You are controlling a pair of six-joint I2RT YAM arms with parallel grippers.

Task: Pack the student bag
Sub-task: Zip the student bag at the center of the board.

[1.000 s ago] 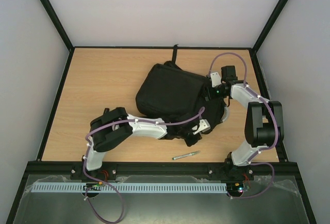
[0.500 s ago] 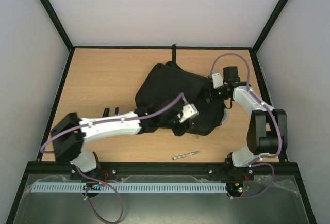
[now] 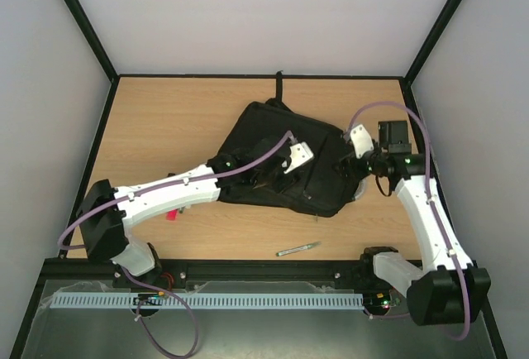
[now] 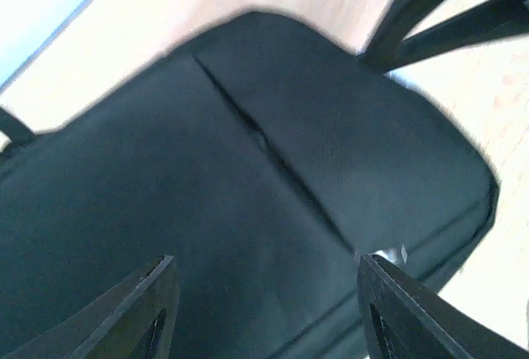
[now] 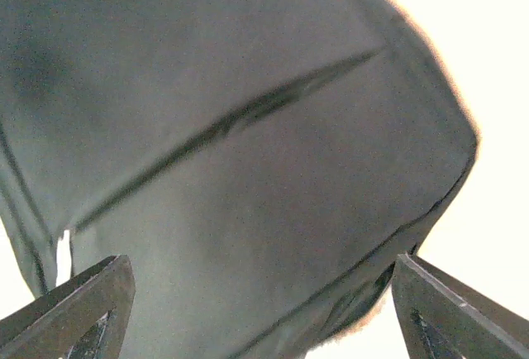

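The black student bag [image 3: 285, 156] lies flat in the middle of the table, its zip seams shut as far as I can see. My left gripper [image 3: 277, 177] hovers over the bag's near-left part; in the left wrist view the gripper [image 4: 269, 309] is open and empty above the black fabric [image 4: 248, 193]. My right gripper [image 3: 347, 165] is at the bag's right edge; in the right wrist view the gripper [image 5: 264, 318] is open and empty over the bag's corner [image 5: 273, 144]. A silver pen [image 3: 297, 249] lies on the table in front of the bag.
A small red object [image 3: 172, 214] lies on the table beside the left arm's forearm. The bag's strap [image 3: 280, 86] runs toward the table's back edge. Black frame rails border the wooden table [image 3: 165, 119].
The left arm has stretched out and its gripper moved up onto the bag. The right arm swung out to the right. The bag lies much as before and the red object has come into view.
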